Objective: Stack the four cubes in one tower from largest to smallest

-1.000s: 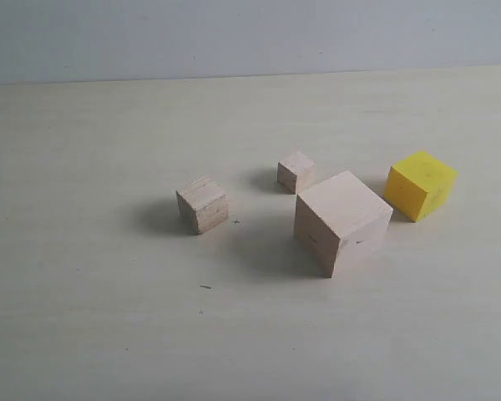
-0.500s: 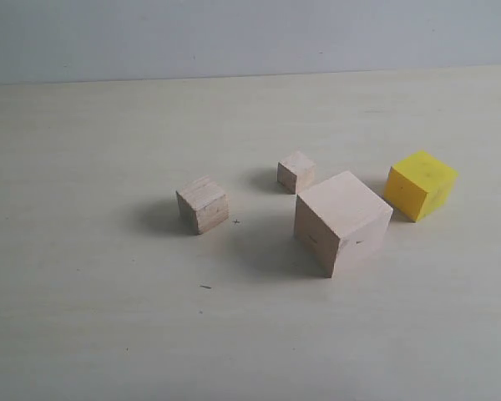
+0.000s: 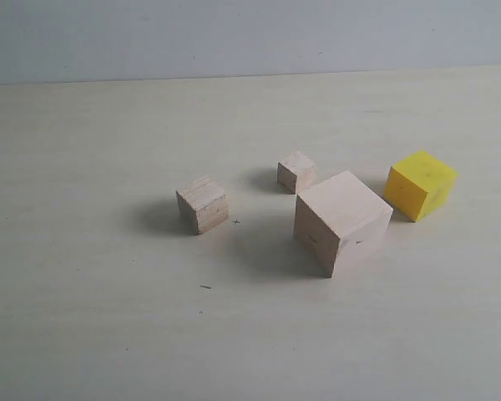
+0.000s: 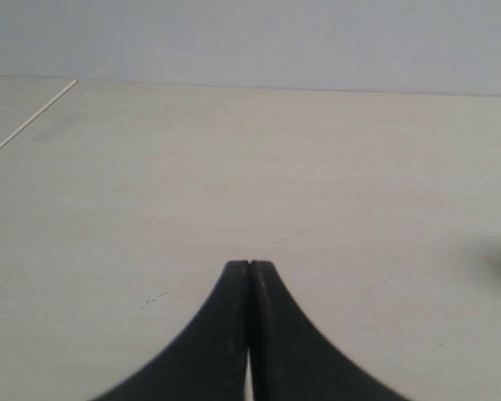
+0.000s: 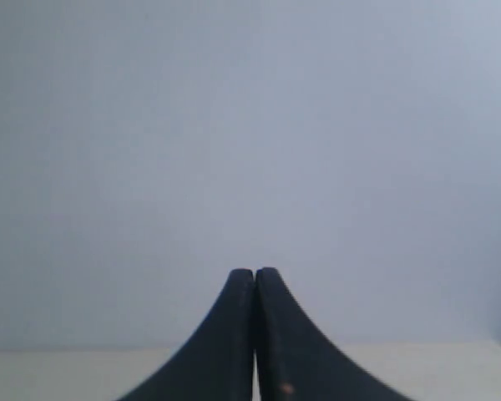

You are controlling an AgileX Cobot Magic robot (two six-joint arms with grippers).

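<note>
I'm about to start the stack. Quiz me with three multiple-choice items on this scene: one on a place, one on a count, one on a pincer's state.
1. In the exterior view, the yellow cube sits:
A. right of the large cube
B. far left
C. on top of it

2. How many cubes are bare wood?
A. two
B. four
C. three

3. The left pincer is:
A. open
B. shut, empty
C. shut on a cube

Answers:
1 A: it is rightmost and stands apart.
2 C: the large cube, medium cube and small cube are pale wood.
3 B: its fingers meet with nothing between.

Three wooden cubes, yellow cube, apart
</note>
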